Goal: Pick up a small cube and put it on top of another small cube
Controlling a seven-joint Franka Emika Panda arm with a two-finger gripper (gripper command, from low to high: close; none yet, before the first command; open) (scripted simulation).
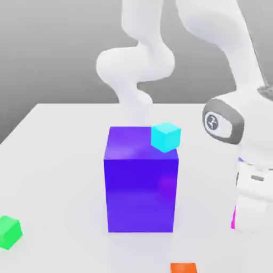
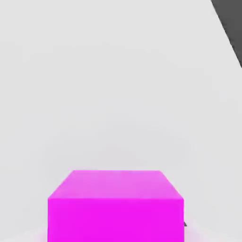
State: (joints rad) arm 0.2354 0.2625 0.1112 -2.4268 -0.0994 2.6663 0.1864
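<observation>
Now I have the tool (image 1: pixel 241 226) down low at the exterior view's right, clamped narrow on the pink cube (image 2: pixel 115 205), which sits on the white surface (image 1: pixel 58 176). That grip should let me lift it toward another small cube, perhaps the cyan cube (image 1: pixel 166 136) on the big blue block (image 1: pixel 141 181).

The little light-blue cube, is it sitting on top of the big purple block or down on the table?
On top. The cyan cube rests near a side edge of the big blue-violet block, at the exterior view's right.

**Pink cube low at the table**

The small pink cube (image 2: pixel 115 205) is glossy magenta, seen square-on with its top face level. In the exterior view only a thin sliver (image 1: pixel 233 219) of it shows, low on the white table (image 1: pixel 58 170).
</observation>
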